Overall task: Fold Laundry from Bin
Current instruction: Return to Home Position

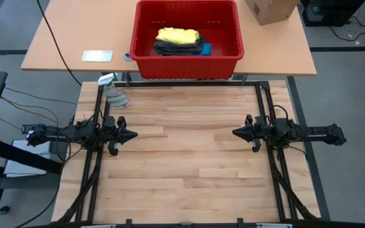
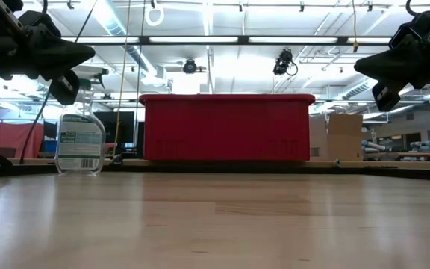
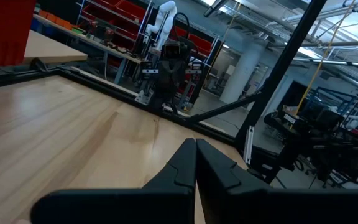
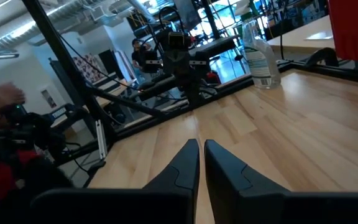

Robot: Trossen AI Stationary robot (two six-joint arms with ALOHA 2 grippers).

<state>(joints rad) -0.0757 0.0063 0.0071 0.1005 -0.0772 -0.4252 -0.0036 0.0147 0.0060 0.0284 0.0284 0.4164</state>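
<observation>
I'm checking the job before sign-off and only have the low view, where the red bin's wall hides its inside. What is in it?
Observer: The high view shows the laundry stacked inside the bin: a yellow piece on a dark grey one, with a blue edge beside them.
Operator: And the grippers? I only see dark shapes in the top corners.
Observer: The left gripper and right gripper hover above the wooden table, one near each side, tips pointing at each other, both shut.
Operator: Is anything lying left of the bin?
Observer: Yes, a flat pale object lies on the tan table, apart from the bin.
</observation>
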